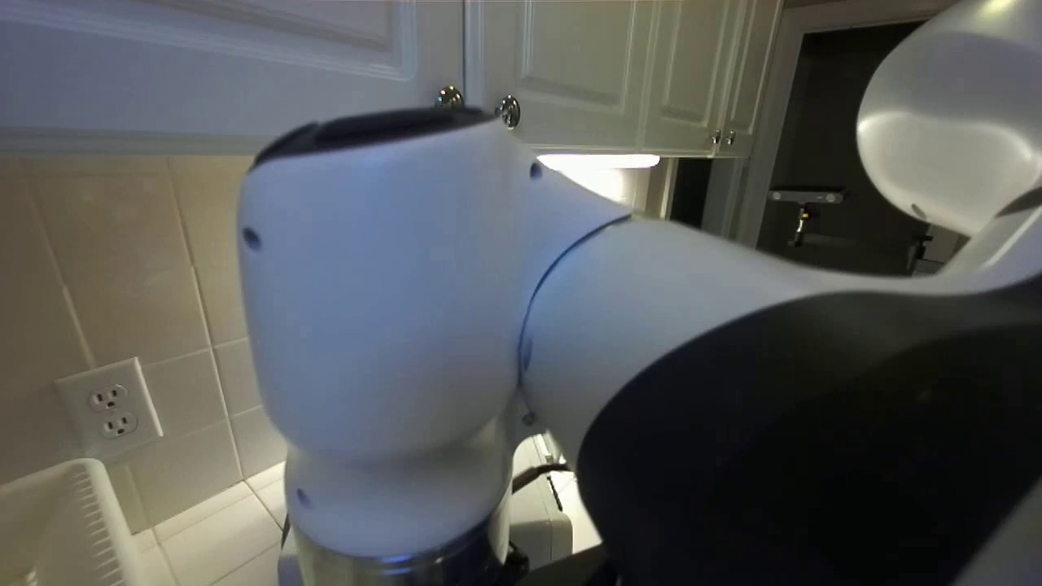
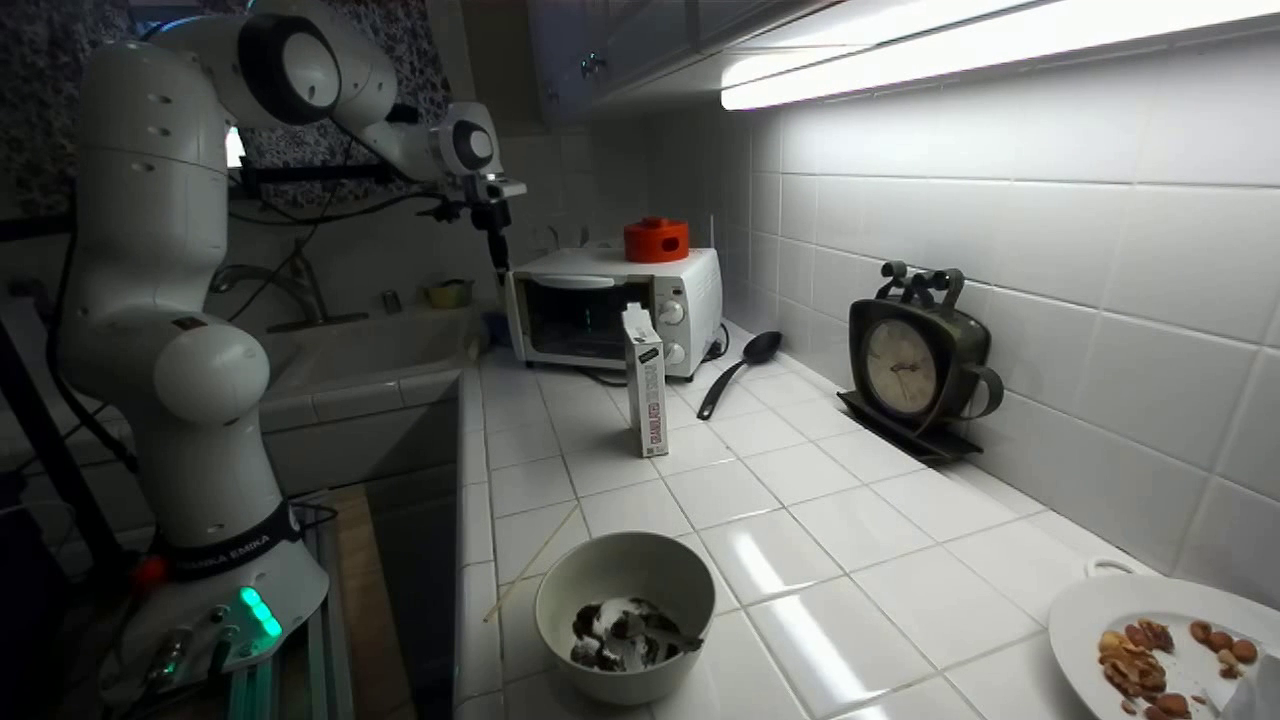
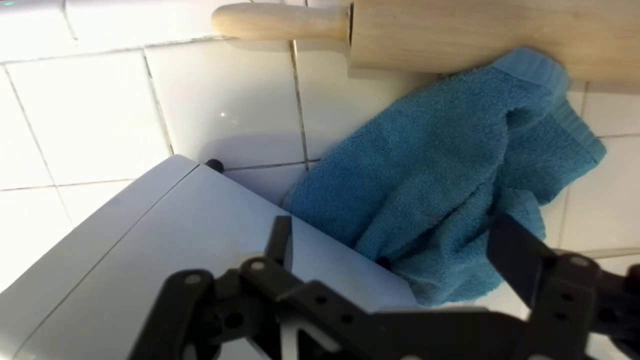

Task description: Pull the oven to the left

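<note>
The gripper had its two dark fingers spread well apart. In an exterior view they pointed downward, the white wrist just above them. The arm arched higher than the fingers, bent at the elbow, and its base, green lights glowing, stood well below them.

Blue towel beside the oven

In the wrist view the white oven spreads over the 8 o'clock side, a black foot showing at its corner towards 9 o'clock. The towel lies rumpled at 3 o'clock, one corner overlapping a wooden rolling pin that stretches from 12 to 2 o'clock on the white tiled counter. The black gripper reaches across 6 o'clock, its fingers well apart: one at 7 o'clock with the oven behind it, the other at 4 o'clock by the towel's edge
</note>
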Robot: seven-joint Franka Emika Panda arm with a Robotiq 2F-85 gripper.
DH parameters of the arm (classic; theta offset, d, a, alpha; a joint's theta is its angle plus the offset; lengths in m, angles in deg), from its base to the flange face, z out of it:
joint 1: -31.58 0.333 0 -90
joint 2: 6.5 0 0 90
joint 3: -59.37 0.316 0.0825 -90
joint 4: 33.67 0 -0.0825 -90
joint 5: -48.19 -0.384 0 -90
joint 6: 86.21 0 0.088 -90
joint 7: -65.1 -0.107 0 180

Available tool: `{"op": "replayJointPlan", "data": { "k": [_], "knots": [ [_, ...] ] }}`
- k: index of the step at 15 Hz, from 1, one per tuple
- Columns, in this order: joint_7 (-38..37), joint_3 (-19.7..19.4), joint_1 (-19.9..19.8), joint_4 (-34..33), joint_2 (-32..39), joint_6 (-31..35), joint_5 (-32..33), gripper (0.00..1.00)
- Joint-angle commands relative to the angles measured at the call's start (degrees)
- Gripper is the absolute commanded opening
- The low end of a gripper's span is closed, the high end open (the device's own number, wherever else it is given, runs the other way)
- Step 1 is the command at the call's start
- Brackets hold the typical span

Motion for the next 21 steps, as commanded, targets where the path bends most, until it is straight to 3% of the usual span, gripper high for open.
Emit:
{"op": "replayJointPlan", "data": {
  "k": [1, 5, 14, 16, 17, 21],
  "knots": [
    [0.92, 1.72, -1.31, 2.97, -7.48, -3.97, 2.02, 1.0],
    [10.76, 3.91, -4.66, 6.35, -15.43, -3.22, -0.11, 1.0],
    [48.31, 5.21, -10.0, 16.99, -31.76, -6.94, -11.12, 1.0],
    [52.34, 5.41, -10.34, 18.5, -34.1, -8.81, -11.25, 1.0],
    [48.1, 6.5, -11.18, 15.0, -30.31, -7.86, -9.6, 1.0],
    [50.99, 6.6, -11.3, 17.0, -32.81, -8.72, -9.8, 1.0]
  ]
}}
